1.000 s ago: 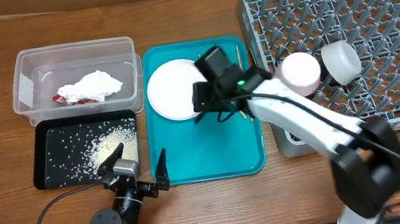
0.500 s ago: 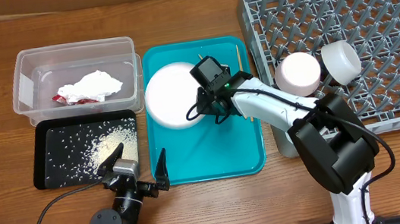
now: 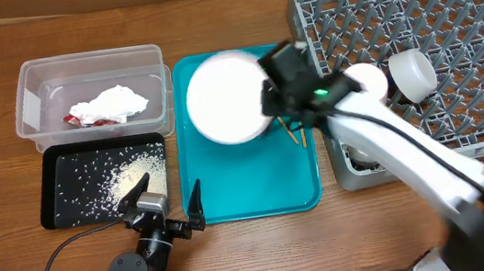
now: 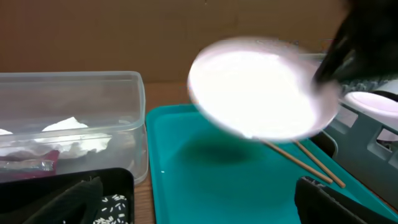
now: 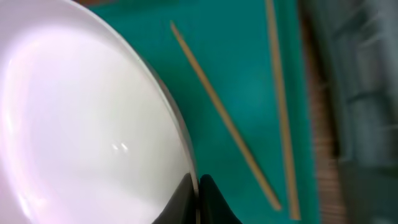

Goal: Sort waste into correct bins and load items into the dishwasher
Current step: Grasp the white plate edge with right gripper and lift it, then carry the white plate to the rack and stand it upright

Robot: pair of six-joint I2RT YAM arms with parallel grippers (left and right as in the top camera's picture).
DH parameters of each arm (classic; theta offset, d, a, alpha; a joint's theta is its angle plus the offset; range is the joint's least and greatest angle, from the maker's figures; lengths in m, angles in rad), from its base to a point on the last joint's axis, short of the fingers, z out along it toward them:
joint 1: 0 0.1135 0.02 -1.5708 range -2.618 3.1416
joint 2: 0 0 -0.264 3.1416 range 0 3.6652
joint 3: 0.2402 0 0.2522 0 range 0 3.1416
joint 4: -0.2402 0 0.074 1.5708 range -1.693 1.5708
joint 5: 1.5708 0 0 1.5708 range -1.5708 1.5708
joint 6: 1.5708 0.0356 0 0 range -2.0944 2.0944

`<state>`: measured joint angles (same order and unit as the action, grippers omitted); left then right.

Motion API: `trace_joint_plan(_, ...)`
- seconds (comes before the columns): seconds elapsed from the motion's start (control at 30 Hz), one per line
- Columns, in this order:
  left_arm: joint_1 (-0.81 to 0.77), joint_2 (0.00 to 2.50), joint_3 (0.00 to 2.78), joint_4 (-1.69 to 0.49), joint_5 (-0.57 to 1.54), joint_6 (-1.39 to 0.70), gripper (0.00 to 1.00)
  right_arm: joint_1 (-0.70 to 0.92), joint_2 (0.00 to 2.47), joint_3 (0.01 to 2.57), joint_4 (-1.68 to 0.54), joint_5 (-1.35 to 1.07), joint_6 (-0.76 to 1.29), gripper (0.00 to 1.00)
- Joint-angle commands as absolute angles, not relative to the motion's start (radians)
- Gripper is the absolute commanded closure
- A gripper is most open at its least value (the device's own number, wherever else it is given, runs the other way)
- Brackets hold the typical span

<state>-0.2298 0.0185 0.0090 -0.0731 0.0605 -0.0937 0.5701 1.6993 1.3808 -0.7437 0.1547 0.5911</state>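
My right gripper point(image 3: 267, 101) point(image 5: 197, 186) is shut on the right rim of a white round plate point(image 3: 226, 98) point(image 5: 87, 124) point(image 4: 261, 87), which hangs lifted and blurred above the teal tray point(image 3: 257, 184). Two tan chopsticks point(image 5: 224, 118) point(image 4: 301, 165) lie on the tray under the arm. In the grey dish rack point(image 3: 453, 45) stand a white bowl point(image 3: 415, 73) and a pale dish point(image 3: 366, 78). The clear tub point(image 3: 94, 98) holds a white napkin point(image 3: 109, 104) and a red wrapper point(image 3: 83, 121). Rice point(image 3: 122, 176) lies in the black tray point(image 3: 64, 190). My left gripper point(image 3: 169, 200) stands open at the front edge.
The teal tray point(image 4: 236, 186) fills the middle, between the two bins on the left and the rack on the right. Bare wooden table point(image 3: 235, 7) runs along the back. A black cable point(image 3: 54, 265) loops near the left arm's base.
The right gripper has closed on the plate's rim and lifted it off the teal tray, carrying it up and to the right. The left arm has not moved.
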Motion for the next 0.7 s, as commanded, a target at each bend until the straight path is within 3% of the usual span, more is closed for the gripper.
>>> trace_joint_plan(0.0, -0.234, 0.013, 0.005, -0.073, 0.064, -0.082, 0.00, 0.567, 1.517, 1.389, -0.784, 0.500, 0.450, 0.96)
trace_joint_plan(0.2, -0.234, 0.013, 0.005, -0.073, 0.064, -0.081, 0.00, 0.543, 1.442, 1.389, -0.799, 1.114, 0.432, 0.96)
trace_joint_plan(0.27, -0.234, 0.013, 0.005, -0.073, 0.064, -0.081, 0.00, 0.516, 1.448, 1.389, -0.771, 1.216, 0.408, 0.96)
trace_joint_plan(0.67, -0.234, 0.013, 0.005, -0.073, 0.064, -0.081, 0.00, 0.250, 1.544, 1.388, -0.328, 0.976, -0.094, 0.96)
